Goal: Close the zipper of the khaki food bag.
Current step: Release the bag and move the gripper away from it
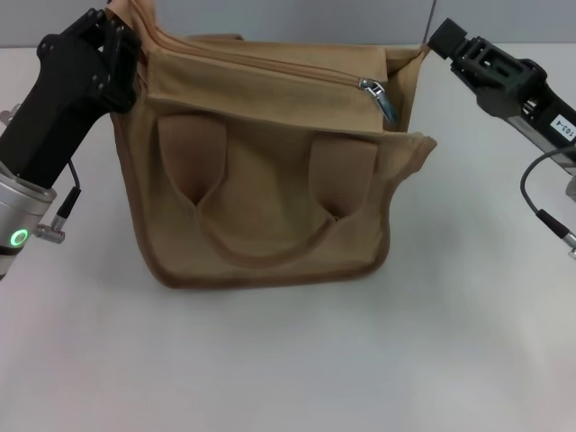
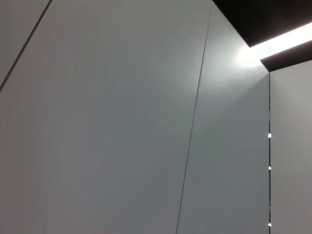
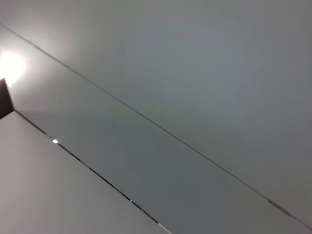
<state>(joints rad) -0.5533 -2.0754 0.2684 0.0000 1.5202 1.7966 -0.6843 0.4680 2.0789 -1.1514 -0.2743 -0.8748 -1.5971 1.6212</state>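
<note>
The khaki food bag [image 1: 270,189] stands on the white table in the middle of the head view, with its one brown strap handle [image 1: 261,243] hanging down its front. The tan zipper [image 1: 270,67] runs along the top, and its silver pull tab [image 1: 378,97] lies near the bag's right end. My left gripper [image 1: 126,40] is at the bag's top left corner, shut on the fabric there, which is pulled upward. My right gripper [image 1: 441,40] is beside the bag's top right corner, right of the pull tab. Both wrist views show grey wall panels and a bright light.
The white table [image 1: 288,360] stretches in front of the bag and to both sides. A grey wall runs behind it. My left arm [image 1: 36,162] comes in from the left and my right arm [image 1: 531,108] from the right.
</note>
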